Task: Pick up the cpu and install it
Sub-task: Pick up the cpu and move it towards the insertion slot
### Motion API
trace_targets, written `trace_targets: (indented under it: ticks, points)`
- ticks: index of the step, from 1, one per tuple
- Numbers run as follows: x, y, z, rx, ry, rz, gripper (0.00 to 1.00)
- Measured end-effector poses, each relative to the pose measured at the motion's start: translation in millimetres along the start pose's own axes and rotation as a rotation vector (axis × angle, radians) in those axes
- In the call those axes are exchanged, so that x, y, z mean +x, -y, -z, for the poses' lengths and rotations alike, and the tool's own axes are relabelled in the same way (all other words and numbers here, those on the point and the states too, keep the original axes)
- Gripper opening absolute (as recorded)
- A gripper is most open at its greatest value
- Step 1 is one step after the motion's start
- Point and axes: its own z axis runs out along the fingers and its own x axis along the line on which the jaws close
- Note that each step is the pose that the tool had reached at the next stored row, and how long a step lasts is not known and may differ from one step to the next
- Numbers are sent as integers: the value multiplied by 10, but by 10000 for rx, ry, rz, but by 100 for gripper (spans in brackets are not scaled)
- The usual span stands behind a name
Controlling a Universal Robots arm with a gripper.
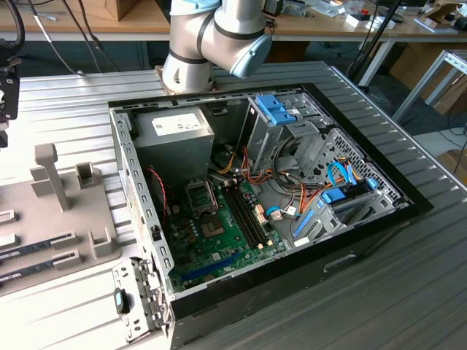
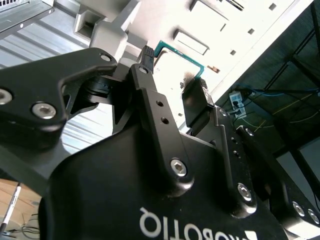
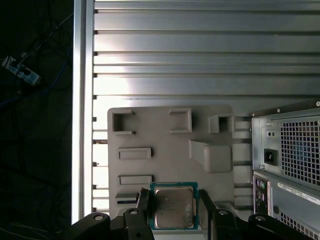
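Tool (image 3: 174,196) points straight down — fingers (image 3: 144,207) clamping cpu (image 3: 173,209).

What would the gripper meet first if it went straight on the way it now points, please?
Probably the grey holder tray: the gripper, its jaws closed on the cpu, points straight at it. How near the tray lies is unclear.

White lettering (image 2: 195,227) sits inverted on the end effector (image 2: 174,70) body; the power supply (image 1: 171,146) label (image 1: 175,122) is unreadable.
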Motion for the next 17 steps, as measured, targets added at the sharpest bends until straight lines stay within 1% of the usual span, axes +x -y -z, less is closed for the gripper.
trace_targets:
  ticks: [17]
  points:
    - [-60, -1, -1, 0, -1, 0, 47]
